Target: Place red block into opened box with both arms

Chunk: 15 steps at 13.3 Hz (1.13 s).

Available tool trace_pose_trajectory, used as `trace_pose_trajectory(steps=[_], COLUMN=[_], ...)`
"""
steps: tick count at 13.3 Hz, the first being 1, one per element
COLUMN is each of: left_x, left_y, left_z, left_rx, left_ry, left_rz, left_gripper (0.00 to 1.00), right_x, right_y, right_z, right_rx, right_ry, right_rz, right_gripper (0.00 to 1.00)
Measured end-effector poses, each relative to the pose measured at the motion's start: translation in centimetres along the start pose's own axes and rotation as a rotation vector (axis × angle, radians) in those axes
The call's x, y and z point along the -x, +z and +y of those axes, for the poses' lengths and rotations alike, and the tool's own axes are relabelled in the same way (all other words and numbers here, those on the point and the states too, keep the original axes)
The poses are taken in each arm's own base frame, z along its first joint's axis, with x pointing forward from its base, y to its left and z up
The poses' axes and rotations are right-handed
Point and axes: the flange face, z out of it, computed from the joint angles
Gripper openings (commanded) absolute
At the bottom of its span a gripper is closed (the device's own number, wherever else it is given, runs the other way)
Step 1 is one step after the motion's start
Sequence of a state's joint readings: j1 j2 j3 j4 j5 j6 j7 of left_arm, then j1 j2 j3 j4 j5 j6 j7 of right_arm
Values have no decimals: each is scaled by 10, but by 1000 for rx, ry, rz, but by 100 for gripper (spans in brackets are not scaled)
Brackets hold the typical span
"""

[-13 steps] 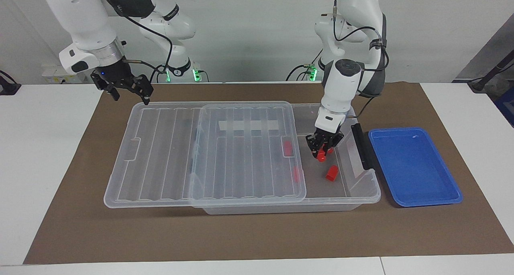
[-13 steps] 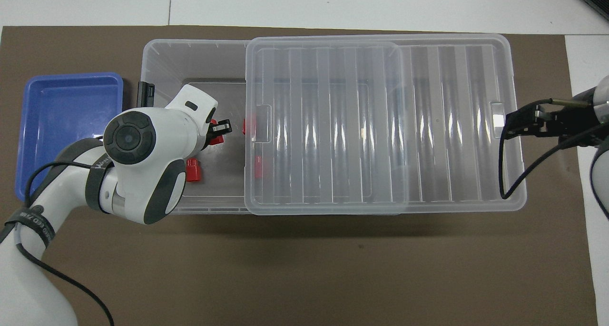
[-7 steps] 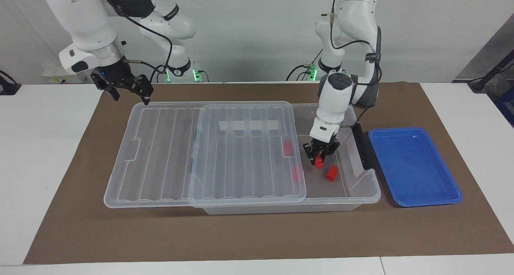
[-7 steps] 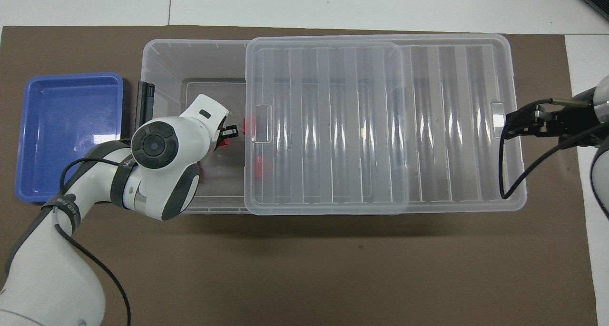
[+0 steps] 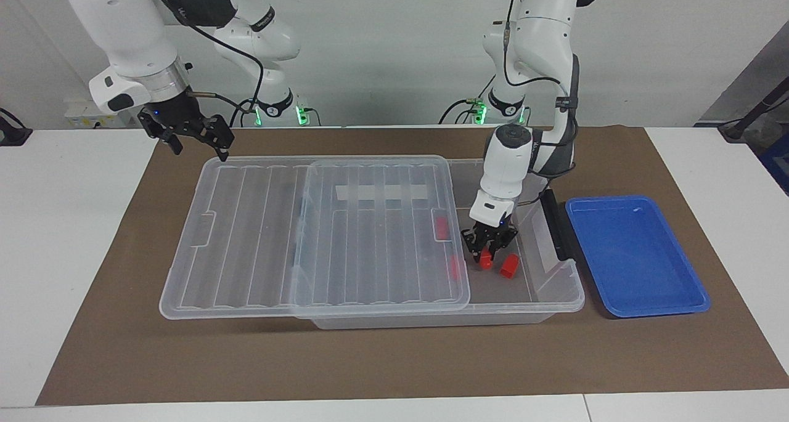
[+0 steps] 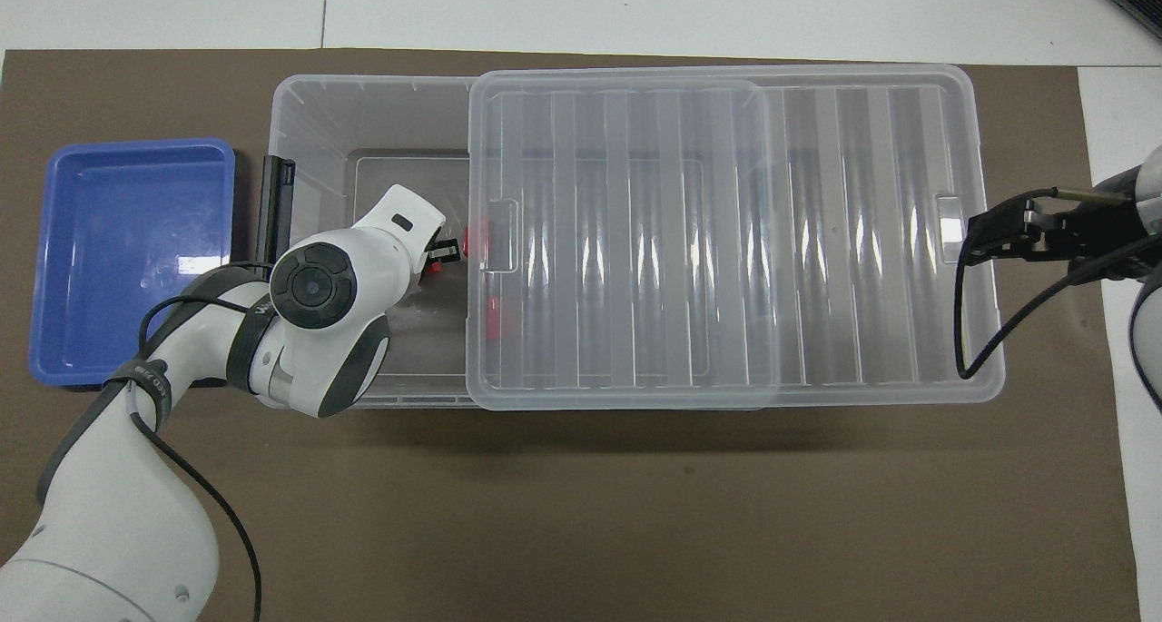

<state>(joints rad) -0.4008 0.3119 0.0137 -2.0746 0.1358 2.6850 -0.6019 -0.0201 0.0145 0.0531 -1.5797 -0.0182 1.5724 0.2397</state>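
Brown matting covers your worktop, where the box (image 5: 558, 299) sits with its lid (image 5: 314, 237) slid aside. Your left gripper (image 5: 486, 254), down inside the opening, is clamped on the red block (image 5: 486, 260), just above the floor beside another block (image 5: 509, 265). Your right gripper (image 5: 196, 140) waits, fingers apart, at the lid's corner.

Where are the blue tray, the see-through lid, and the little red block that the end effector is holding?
blue tray (image 5: 635, 255), facing view, its bare floor.
see-through lid (image 5: 259, 237), facing view, its ribbed top.
red block (image 5: 486, 260), facing view, its lower end, below the left end effector's fingertips.
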Motion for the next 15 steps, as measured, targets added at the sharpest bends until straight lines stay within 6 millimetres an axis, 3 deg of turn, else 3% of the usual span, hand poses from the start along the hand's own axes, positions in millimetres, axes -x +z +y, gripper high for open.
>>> trace_pose_trajectory(steps=[2,3,4,7,8,13,15], left_x=[1,1,1,6,9,15,15], left_y=[1,1,0,-2,-3,-4,-4], left_z=[-1,-1,-2,-5,-5,1,1], left_rx=[-7,-11,-18,-65,-79,-91,-91], left_ry=[-1,-12,-36,-71,-70,-64,-65], left_rz=[-8,-14,-23,-80,-100,-116,-116], left_gripper=[0,0,0,0,0,3,49], right_x=[0,-1,-2,-9,-12,-31,-38], right_y=[0,-1,-1,-2,0,27,37], right_z=[0,0,0,16,21,41,53], right_rx=[-1,-2,-4,-11,-13,-25,-27], right_ry=[0,0,2,28,31,59,76], right_rz=[2,7,17,47,55,119,132], right_gripper=[95,84,71,15,0,0,0])
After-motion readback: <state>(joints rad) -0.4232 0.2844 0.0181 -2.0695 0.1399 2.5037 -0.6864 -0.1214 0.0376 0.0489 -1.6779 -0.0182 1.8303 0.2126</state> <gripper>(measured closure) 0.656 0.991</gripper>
